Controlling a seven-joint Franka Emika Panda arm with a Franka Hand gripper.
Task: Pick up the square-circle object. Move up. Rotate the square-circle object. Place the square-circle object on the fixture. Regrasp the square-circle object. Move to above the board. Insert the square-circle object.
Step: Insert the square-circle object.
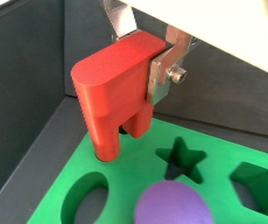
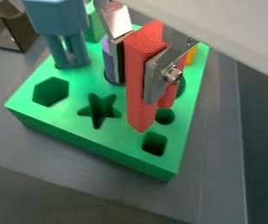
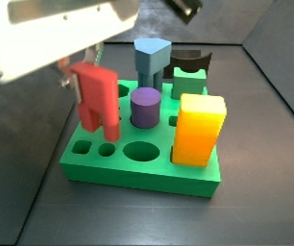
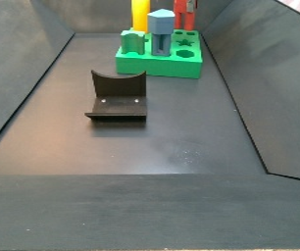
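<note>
The gripper [image 1: 143, 61] is shut on the square-circle object [image 1: 107, 96], a slim red block held upright between the silver fingers [image 2: 162, 74]. Its narrower lower end hangs above the top face of the board [image 1: 124, 188], the bright green slab, next to the small holes near one corner [image 2: 157, 144]. The end is not inside a hole. In a side view the red block [image 3: 96, 96] hangs over the board's left part [image 3: 136, 175]. The fixture [image 4: 118, 95] stands apart on the floor, nearer than the board [image 4: 166, 65].
A purple cylinder [image 3: 144, 106], a blue-grey peg [image 3: 151, 60] and a yellow block [image 3: 200, 130] stand in the board close to the red block. Star [image 2: 98, 109] and hexagon [image 2: 52, 90] holes are open. Dark bin walls [image 4: 35, 88] rise on both sides.
</note>
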